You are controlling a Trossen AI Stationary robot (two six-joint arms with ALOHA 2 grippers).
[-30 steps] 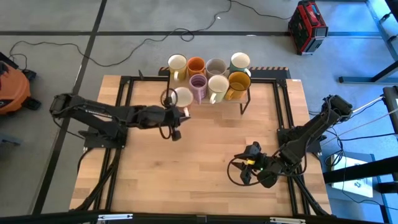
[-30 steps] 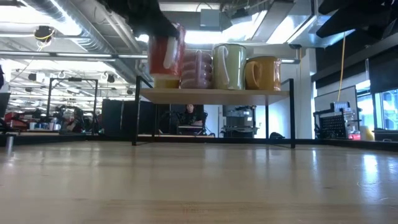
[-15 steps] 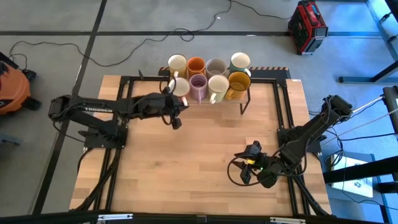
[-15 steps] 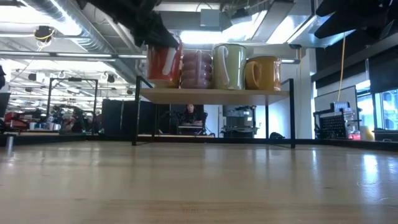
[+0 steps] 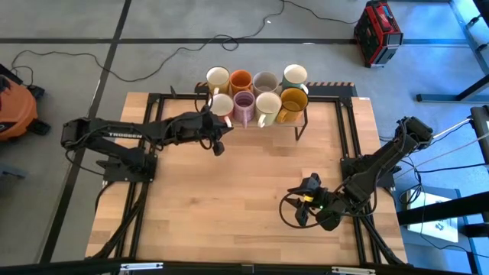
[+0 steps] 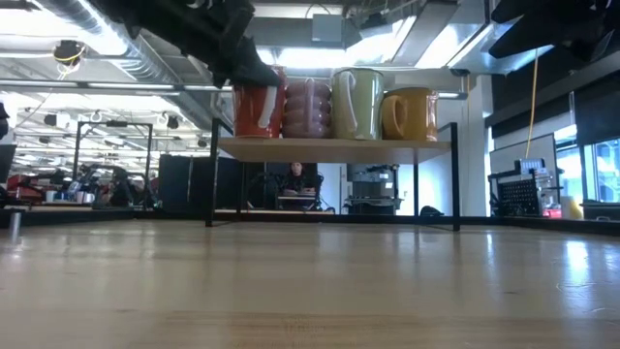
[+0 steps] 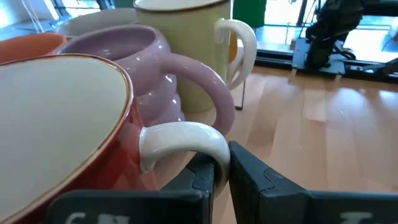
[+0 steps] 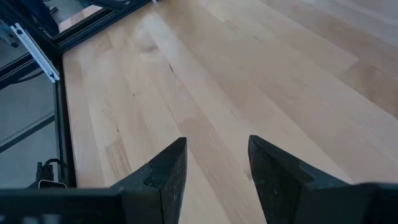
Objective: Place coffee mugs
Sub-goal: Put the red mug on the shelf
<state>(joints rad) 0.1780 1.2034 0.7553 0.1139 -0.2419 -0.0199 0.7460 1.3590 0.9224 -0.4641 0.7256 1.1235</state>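
Note:
Eight mugs are grouped on a raised shelf (image 6: 334, 147) at the table's far edge. The back row holds cream (image 5: 218, 78), orange (image 5: 241, 80), grey-beige (image 5: 265, 82) and mint (image 5: 295, 75) mugs. In front are lilac (image 5: 244, 103), cream (image 5: 268, 105) and amber (image 5: 293, 101) mugs. The front-left mug (image 5: 221, 105) is red outside (image 6: 257, 109) and cream inside, with a white handle. My left gripper (image 5: 216, 124) is shut on it. My right gripper (image 5: 302, 208) hangs open over the table's near right part. My left gripper pinches the red mug's white handle (image 7: 208, 146) between its two fingers (image 7: 202, 177). It comes from the table's left side, slanting down. The mug stands upright with its base on the shelf board (image 6: 257, 137), close beside the lilac mug (image 7: 146, 68).
The shelf stands on thin black legs (image 6: 211, 179) with open space beneath. A black frame (image 5: 348, 130) runs along the table's sides. Bare wood (image 5: 229, 198) spreads across the table's middle and near part. Cables and a red case (image 5: 377, 32) lie on the floor beyond.
My left gripper has carried the red mug toward the far edge and lowered it. The mug was raised and tilted off the shelf's front-left corner; it now stands upright on the board beside the lilac mug. The gripper has stayed shut on the handle.

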